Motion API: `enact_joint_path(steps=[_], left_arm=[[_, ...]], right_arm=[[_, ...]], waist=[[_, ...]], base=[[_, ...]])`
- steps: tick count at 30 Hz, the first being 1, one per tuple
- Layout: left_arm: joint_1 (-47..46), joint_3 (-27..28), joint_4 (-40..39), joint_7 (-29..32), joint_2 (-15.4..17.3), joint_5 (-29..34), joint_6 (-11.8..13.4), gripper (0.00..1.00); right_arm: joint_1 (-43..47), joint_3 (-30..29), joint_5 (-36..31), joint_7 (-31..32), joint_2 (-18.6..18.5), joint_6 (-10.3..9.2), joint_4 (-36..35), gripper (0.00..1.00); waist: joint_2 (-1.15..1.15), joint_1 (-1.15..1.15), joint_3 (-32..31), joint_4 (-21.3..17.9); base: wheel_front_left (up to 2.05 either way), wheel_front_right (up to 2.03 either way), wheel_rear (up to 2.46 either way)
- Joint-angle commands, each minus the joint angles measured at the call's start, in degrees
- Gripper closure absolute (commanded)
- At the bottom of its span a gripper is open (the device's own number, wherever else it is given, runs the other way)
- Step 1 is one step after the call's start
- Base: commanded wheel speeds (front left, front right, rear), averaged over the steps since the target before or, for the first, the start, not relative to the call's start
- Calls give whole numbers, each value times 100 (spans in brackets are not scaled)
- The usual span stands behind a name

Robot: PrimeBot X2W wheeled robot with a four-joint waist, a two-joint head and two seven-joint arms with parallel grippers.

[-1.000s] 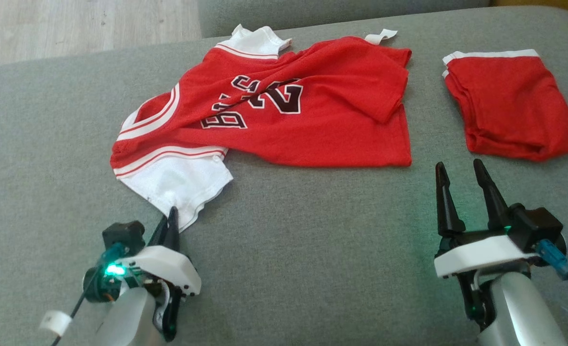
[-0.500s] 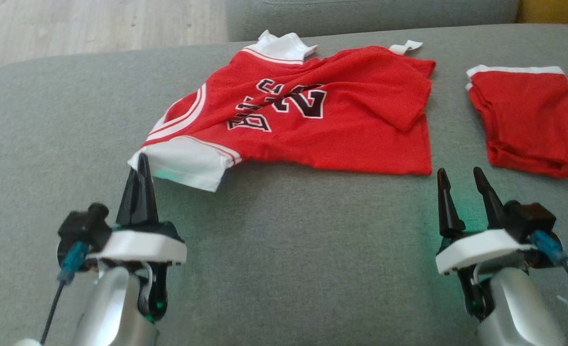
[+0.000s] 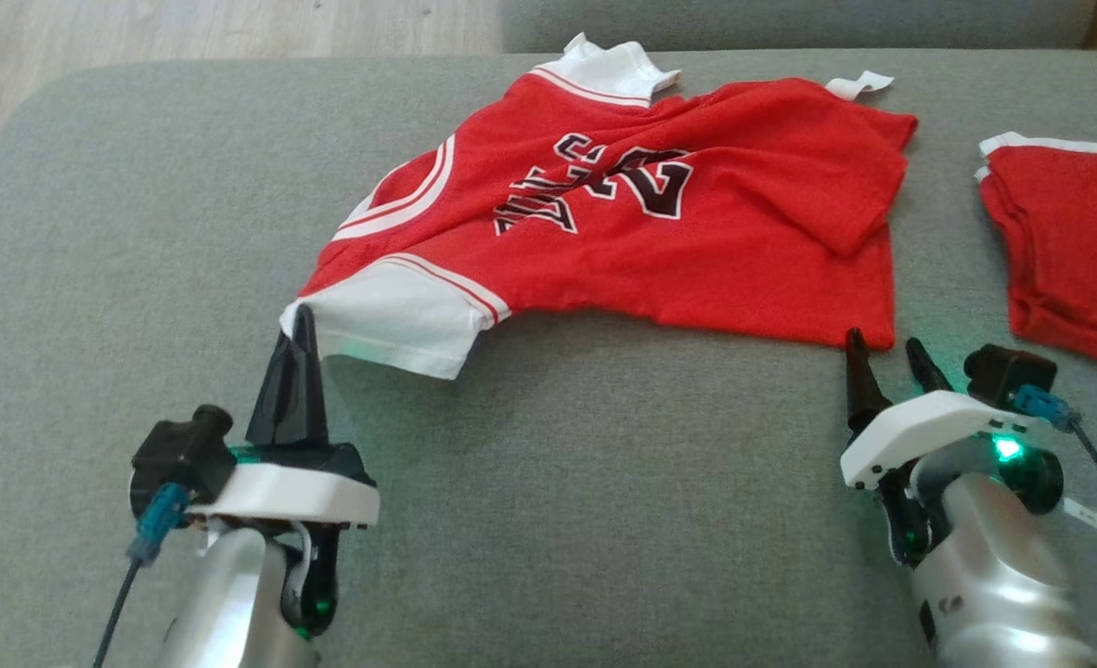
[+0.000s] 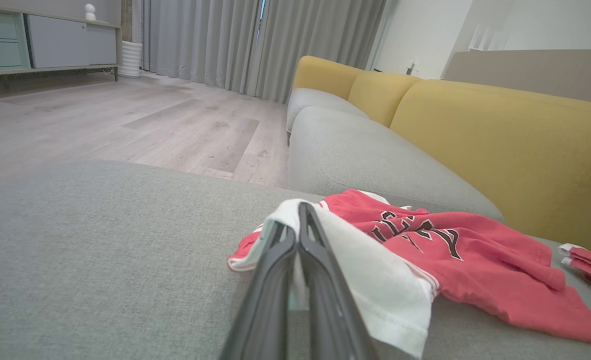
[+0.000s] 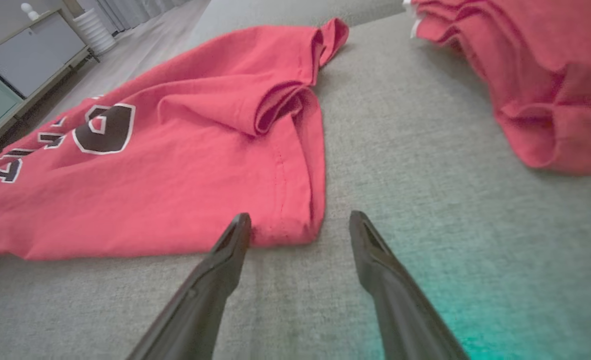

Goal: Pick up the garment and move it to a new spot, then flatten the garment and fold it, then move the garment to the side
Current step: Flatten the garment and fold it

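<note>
Red jersey (image 3: pixel 697 241) lies spread toward the far edge of the grey cushion (image 3: pixel 558 482), its white sleeve (image 3: pixel 400 315) clenched in my left claw (image 3: pixel 303 315), while my right claw (image 3: pixel 883 341) stands released just beside the hem's near corner.

This is looking like a home living room, with a grey-seated sofa (image 4: pixel 370 160) carrying mustard-yellow back cushions (image 4: pixel 500 135), long grey curtains (image 4: pixel 215 40) hanging down to a pale wood-plank floor (image 4: pixel 125 120), and a low cabinet (image 4: pixel 50 42) with pale green drawers standing along the far wall.
</note>
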Motion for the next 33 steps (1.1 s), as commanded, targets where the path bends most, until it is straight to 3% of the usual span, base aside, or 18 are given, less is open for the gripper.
enact_joint_path(steps=[1,8,9,10,11,17,21,29,33], left_arm=[[-183,114,-212,-53,40,52,-24,100],[-188,36,-265,-53,36,15,-51,100],[-188,36,-266,-53,36,17,-53,100],[-189,42,-265,-53,36,18,-54,100],[-189,51,-262,-53,36,21,-55,100],[-189,185,-268,-53,35,3,-45,100],[-154,362,-396,-53,35,-62,-38,100],[-323,818,-1069,-53,35,-438,-71,100],[-644,948,-1600,-53,111,-717,-90,100]], right_arm=[[-208,133,67,-76,-5,37,-66,0],[-655,390,477,-263,-5,37,923,0],[-705,449,523,-283,-5,37,1036,18],[-751,514,565,-306,-5,37,1135,65],[-792,587,609,-330,-5,37,1220,100],[-903,988,897,-513,-5,37,1445,100],[-910,1240,1001,-612,-5,37,1220,100],[-687,1534,1246,-640,-5,37,-658,100],[-777,1662,939,-641,-40,37,-1672,100]], waist=[[0,0,17,26],[0,0,54,104],[0,0,54,107],[0,0,54,107],[0,0,54,105],[0,0,-48,41],[0,0,-162,-69],[0,0,-473,-378],[0,0,-660,-533]], base=[[0,0,0],[0,0,0],[0,0,0],[0,0,0],[0,0,0],[0,0,0],[0,0,0],[0,0,0],[0,0,0]])
